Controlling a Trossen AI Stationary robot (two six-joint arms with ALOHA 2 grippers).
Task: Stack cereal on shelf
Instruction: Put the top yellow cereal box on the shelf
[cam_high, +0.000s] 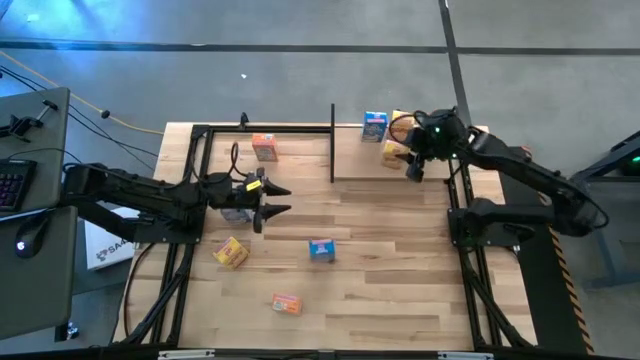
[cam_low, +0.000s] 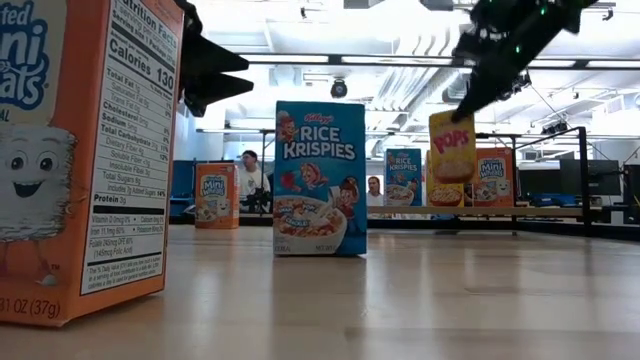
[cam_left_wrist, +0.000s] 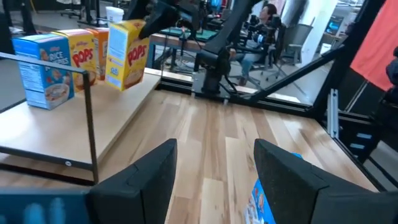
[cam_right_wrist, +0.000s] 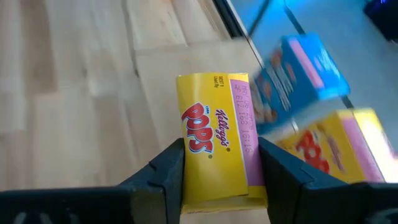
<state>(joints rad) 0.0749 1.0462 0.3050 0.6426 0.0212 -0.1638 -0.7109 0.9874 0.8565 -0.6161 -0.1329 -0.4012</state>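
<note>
A yellow Pops box (cam_right_wrist: 214, 140) is clamped between the right pincer's (cam_high: 414, 166) jaws above the shelf (cam_high: 440, 170) at the far right, beside boxes already placed. The left pincer (cam_high: 272, 199) hangs open, empty, mid-counter near loose boxes.

A robotics lab set in an open-plan workspace: a plank-topped counter (cam_high: 380, 290) framed by black metal rails stands on a grey concrete floor (cam_high: 300, 70), with cables trailing to a side desk carrying a keyboard (cam_high: 10, 185). Beyond the counter, people (cam_low: 251, 178) sit at workstations on office chairs under strip lights (cam_low: 420, 62) and exposed ceiling ducting, with more black test frames (cam_low: 575, 180) standing around them.
</note>
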